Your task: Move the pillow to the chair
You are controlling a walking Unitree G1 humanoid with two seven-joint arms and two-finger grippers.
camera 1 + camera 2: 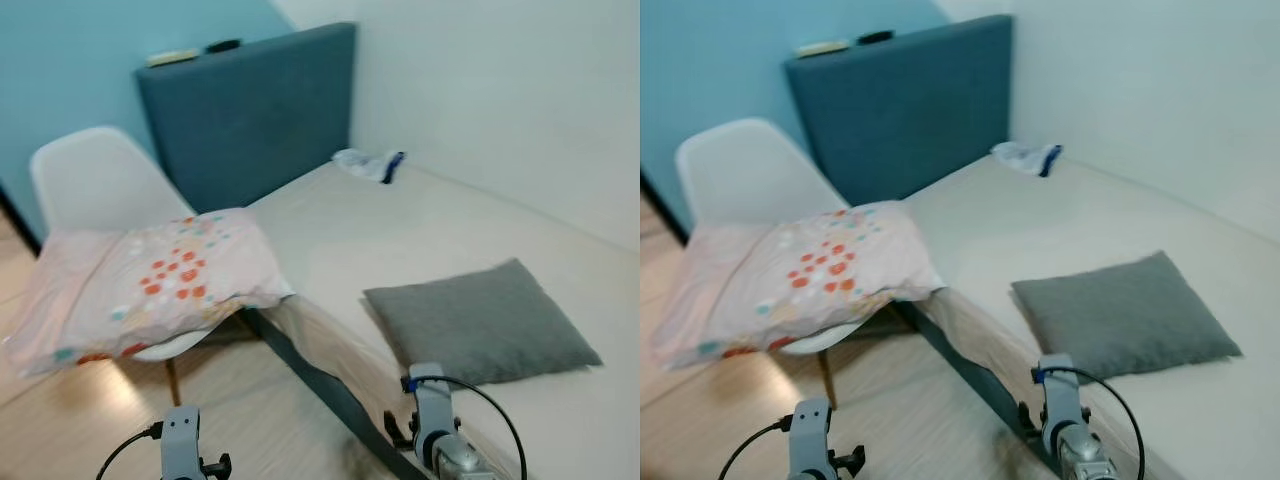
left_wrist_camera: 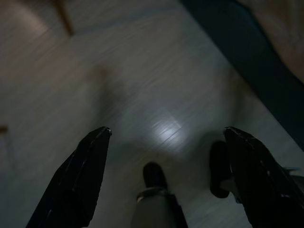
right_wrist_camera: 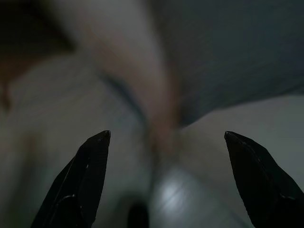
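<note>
The floral pillow (image 1: 150,285) lay across the seat of the white chair (image 1: 95,180), which stood against the side of the bed (image 1: 420,240), with the pillow's near corner overhanging toward the bed edge. On the bed, a grey cushion (image 1: 480,320) rested near the open side edge and a small white-and-blue cloth (image 1: 368,163) lay close to the blue headboard (image 1: 250,110). My left gripper (image 2: 166,178) hung over the wood floor (image 2: 142,85) beside the bed with its fingers spread apart and holding nothing, and my right gripper (image 3: 166,178) hung at the bed edge, fingers likewise spread and empty.
</note>
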